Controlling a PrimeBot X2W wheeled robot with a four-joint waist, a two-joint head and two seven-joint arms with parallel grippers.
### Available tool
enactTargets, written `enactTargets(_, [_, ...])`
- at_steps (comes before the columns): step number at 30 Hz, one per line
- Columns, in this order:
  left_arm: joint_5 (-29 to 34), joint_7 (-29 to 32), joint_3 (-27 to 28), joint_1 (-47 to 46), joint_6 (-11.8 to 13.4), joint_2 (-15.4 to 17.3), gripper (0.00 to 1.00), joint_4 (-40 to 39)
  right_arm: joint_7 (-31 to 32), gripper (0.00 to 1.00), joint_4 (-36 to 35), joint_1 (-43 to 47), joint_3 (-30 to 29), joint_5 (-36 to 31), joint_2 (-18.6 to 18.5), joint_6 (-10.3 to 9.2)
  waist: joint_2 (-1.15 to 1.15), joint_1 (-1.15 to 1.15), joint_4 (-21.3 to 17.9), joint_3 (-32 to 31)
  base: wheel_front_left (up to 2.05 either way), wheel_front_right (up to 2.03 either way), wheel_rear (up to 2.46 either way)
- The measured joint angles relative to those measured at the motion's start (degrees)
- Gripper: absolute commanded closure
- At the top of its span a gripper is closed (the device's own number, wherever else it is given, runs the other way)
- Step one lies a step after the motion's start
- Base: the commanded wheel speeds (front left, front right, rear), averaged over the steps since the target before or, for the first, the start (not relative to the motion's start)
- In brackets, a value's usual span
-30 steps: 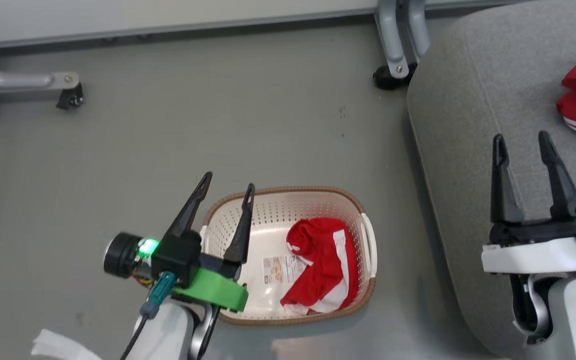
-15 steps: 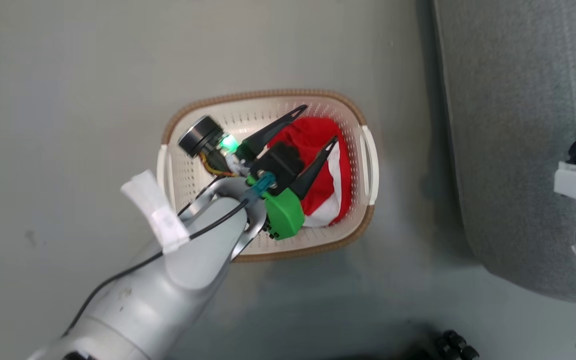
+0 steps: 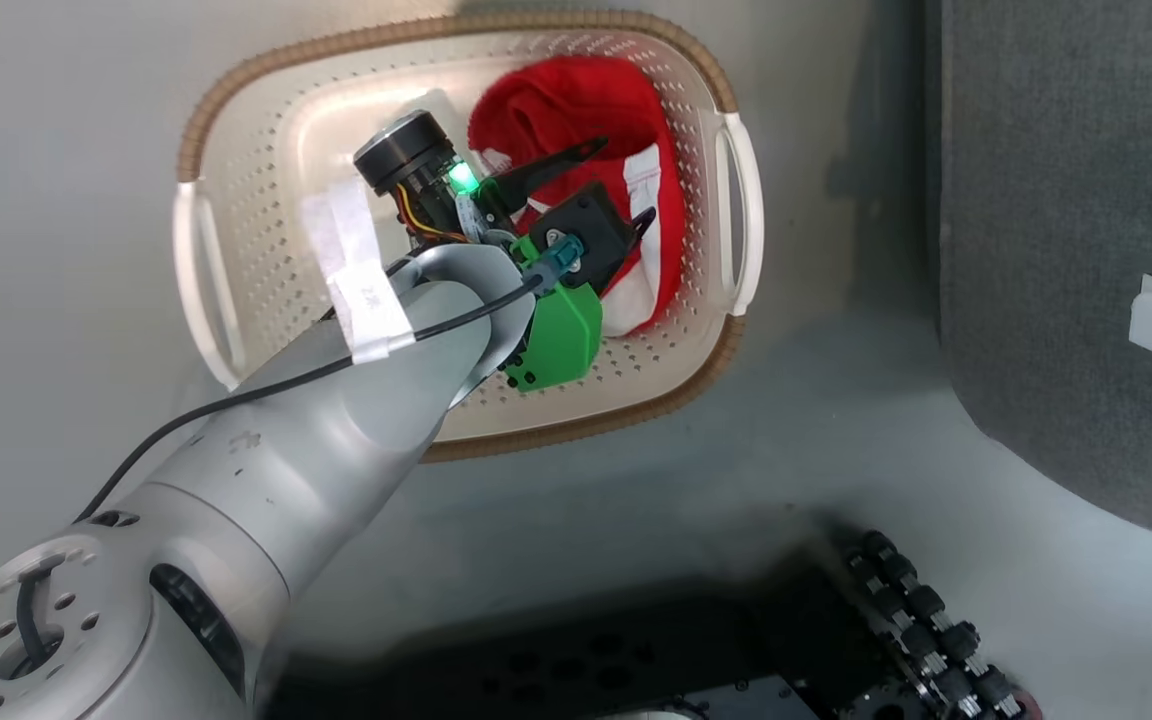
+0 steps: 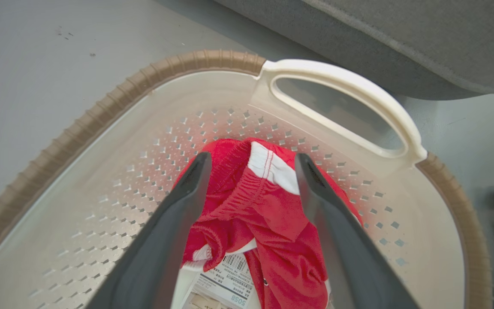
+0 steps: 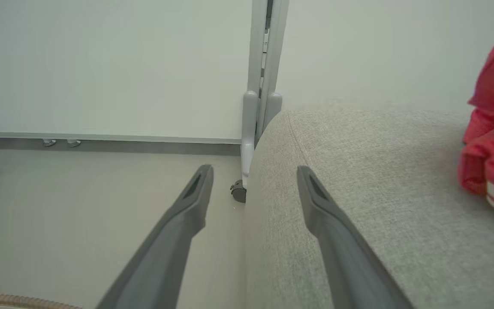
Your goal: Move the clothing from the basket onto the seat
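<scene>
Now, left gripper point(image 4: 252, 159) hanging inside basket point(image 4: 212, 58), jaws standing apart over 1 red garment point(image 4: 272, 214), right gripper point(image 5: 254, 169) gaping by seat point(image 5: 358, 180) edge, 2nd garment point(image 5: 493, 141) lying there.

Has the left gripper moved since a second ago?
Yes. The left gripper went from the basket's left rim rightward into it, open astride the garment.

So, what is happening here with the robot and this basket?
The robot is moving red clothes from a laundry basket on the floor to the grey seat. Its left fingers are down in the basket, open on either side of a red garment, not yet closed on it. A second garment already lies on the seat. The right fingers are open and hold nothing, near the seat's edge.
</scene>
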Motion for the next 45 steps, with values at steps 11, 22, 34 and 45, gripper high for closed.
enactTargets(11, [5.8,2.2,-0.2,-0.7,0.0,-0.2,0.00,1.3,0.0,0.00,-3.8,-0.1,1.0,-0.9,-0.9,0.00,0.00,-0.01,-3.9,4.8,0.00,0.00,0.00])
enactTargets(22, [3.2,0.3,0.0,-3.6,0.0,-0.8,0.00,5.5,0.0,0.00,-7.0,0.2,0.2,-1.2,-1.6,0.00,0.00,-0.02,-3.1,5.7,0.00,0.00,0.00])
enactTargets(34, [2.0,13.2,-0.2,1.7,0.0,-0.1,0.00,-4.5,0.0,0.00,-8.1,0.8,0.2,-1.5,-2.1,0.00,0.00,-0.02,-4.5,5.2,0.00,0.00,0.00])
enactTargets(45, [5.4,6.7,-0.1,-0.9,0.0,-0.1,1.00,4.3,0.0,0.00,-8.5,1.1,-0.3,-1.6,-1.7,0.00,0.00,-0.02,-4.4,4.9,0.00,0.00,0.00])
